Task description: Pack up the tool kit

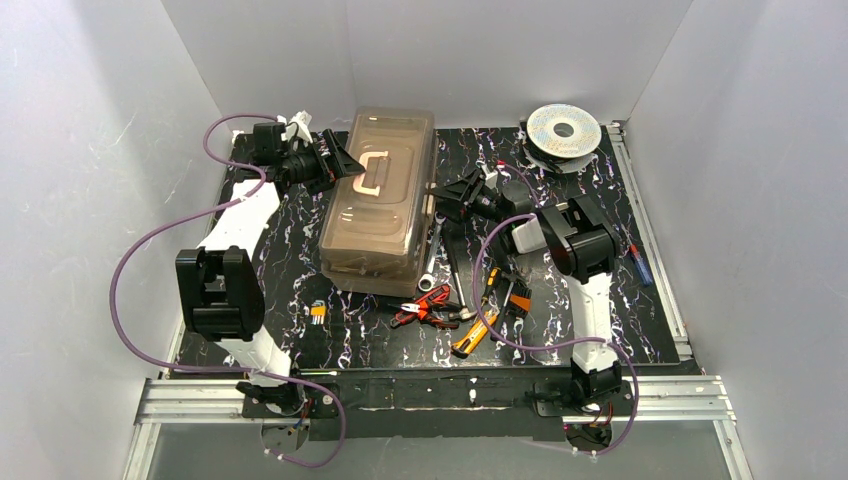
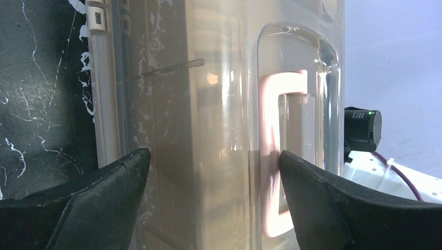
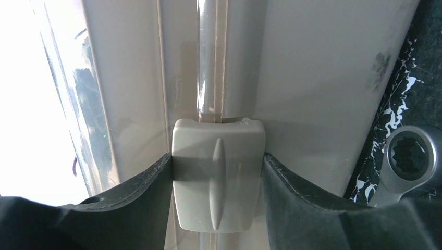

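Observation:
The beige toolbox (image 1: 378, 215) stands closed on the black mat, with its smoky lid (image 2: 219, 78) down and its pale handle (image 1: 373, 172) flat on top. My left gripper (image 1: 342, 160) is open over the lid's left edge. In the left wrist view (image 2: 215, 156) its jaws straddle the lid, and one fingertip (image 2: 292, 166) is at the handle (image 2: 271, 156). My right gripper (image 1: 447, 196) is at the box's right side, shut on the beige latch (image 3: 218, 177). Red pliers (image 1: 425, 305), a yellow knife (image 1: 468, 340), a wrench (image 1: 432, 262) and screwdrivers (image 1: 455, 270) lie on the mat to the right of the box.
A round silver wire spool (image 1: 563, 132) sits at the back right. A blue-handled screwdriver (image 1: 640, 262) lies at the mat's right edge. A small orange part (image 1: 317, 312) lies in front of the box. A wrench's ring end (image 3: 412, 156) lies beside the latch. White walls enclose the mat.

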`<state>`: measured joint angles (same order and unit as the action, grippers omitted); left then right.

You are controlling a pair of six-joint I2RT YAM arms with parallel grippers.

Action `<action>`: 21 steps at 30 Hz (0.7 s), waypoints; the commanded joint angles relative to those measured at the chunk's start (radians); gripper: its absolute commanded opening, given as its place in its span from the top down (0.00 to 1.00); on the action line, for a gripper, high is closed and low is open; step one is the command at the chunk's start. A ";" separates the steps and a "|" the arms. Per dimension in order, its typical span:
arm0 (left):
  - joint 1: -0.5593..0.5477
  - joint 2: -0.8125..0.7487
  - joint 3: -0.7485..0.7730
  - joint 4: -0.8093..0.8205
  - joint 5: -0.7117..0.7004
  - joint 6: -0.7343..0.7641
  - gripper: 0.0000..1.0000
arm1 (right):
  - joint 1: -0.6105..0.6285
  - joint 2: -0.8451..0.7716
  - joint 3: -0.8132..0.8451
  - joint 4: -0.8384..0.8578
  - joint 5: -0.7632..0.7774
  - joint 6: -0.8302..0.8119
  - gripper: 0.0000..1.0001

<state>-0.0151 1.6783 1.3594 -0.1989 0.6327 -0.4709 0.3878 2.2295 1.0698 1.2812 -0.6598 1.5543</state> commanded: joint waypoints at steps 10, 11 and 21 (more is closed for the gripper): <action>-0.023 0.025 0.018 -0.115 -0.042 0.041 0.10 | 0.049 -0.185 0.088 -0.358 -0.035 -0.188 0.87; -0.025 0.024 0.019 -0.119 -0.045 0.044 0.09 | 0.051 -0.196 0.097 -0.408 -0.029 -0.213 0.88; -0.036 0.028 0.029 -0.139 -0.058 0.056 0.09 | 0.066 -0.313 0.175 -0.839 0.103 -0.483 0.97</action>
<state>-0.0212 1.6817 1.3857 -0.2436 0.5873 -0.4450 0.4034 1.9816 1.1652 0.5682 -0.5900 1.1862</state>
